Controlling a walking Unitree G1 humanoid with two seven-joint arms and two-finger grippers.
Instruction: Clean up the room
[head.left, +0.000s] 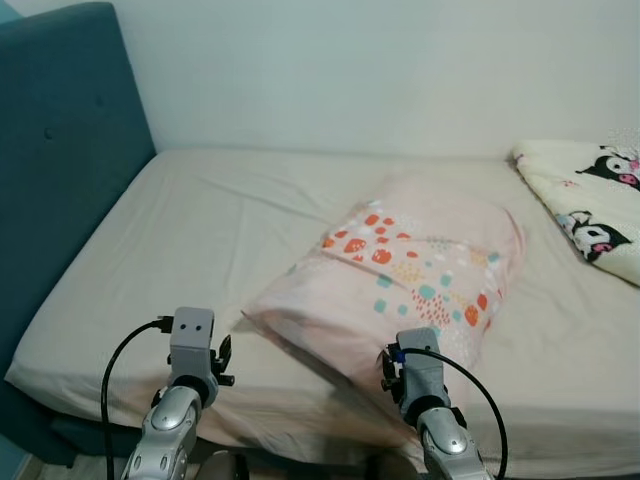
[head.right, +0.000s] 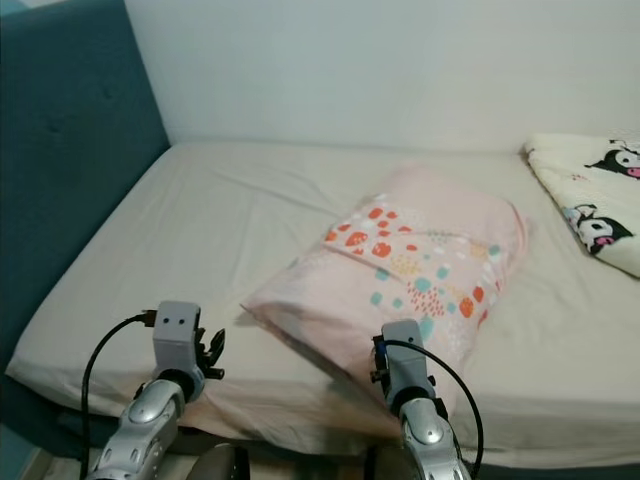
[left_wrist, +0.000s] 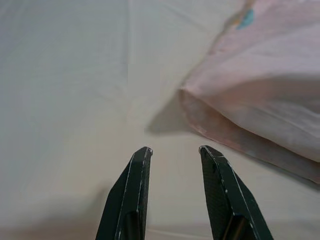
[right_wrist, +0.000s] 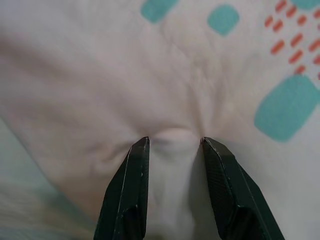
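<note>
Spanning nearly the whole head views, the bed (head.left: 160, 230) has a bare beige sheet and a blue headboard (head.left: 60, 150) on the robot's left. A cartoon-print blanket (head.left: 590, 205) lies folded at its far right edge. The pink pillow (head.left: 400, 270) sits askew near the middle, its near corner pointing toward the front edge, well away from the headboard. The right gripper (right_wrist: 172, 142) presses into the pillow's near side, jaws apart with a small bulge of fabric puckered between the fingertips, not yet pinched. The left gripper (left_wrist: 175, 150) hovers over bare sheet just beside the pillow's near corner, jaws apart and empty. Tidying looks barely begun: the pillow needs gripping and placing at the headboard, and the blanket remains untouched.
</note>
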